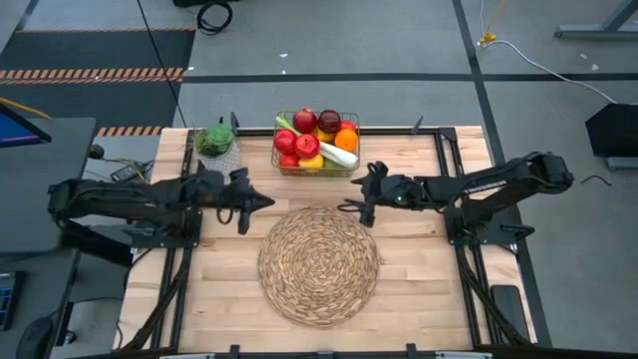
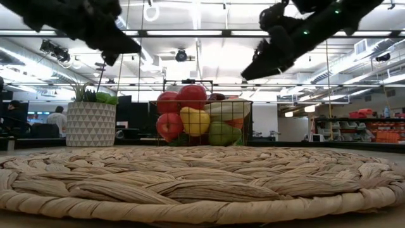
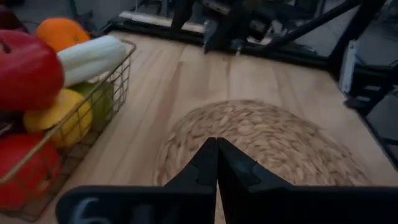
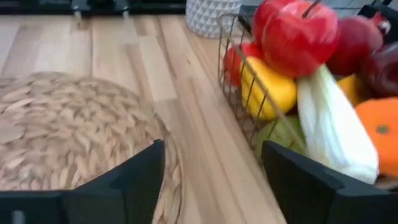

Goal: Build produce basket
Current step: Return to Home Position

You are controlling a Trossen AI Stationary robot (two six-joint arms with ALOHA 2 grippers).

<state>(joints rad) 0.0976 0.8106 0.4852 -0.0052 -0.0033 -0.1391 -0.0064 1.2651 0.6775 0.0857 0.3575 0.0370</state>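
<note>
Poised between woven mat (image 1: pixel 318 265) and heaped basket (image 3: pixel 121 74): left gripper (image 3: pixel 216 142) pinched shut, right gripper (image 4: pixel 211 149) spread wide, empty. Best drawn back level, clear of the wire rim.

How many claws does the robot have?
2. The left claw, shut, hovers left of the straw mat's far edge; the right claw, open, hovers to its right, near the basket. None hidden.

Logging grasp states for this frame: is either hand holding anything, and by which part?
Nothing is held. The left hand is shut on nothing; the right hand is open and empty.
</note>
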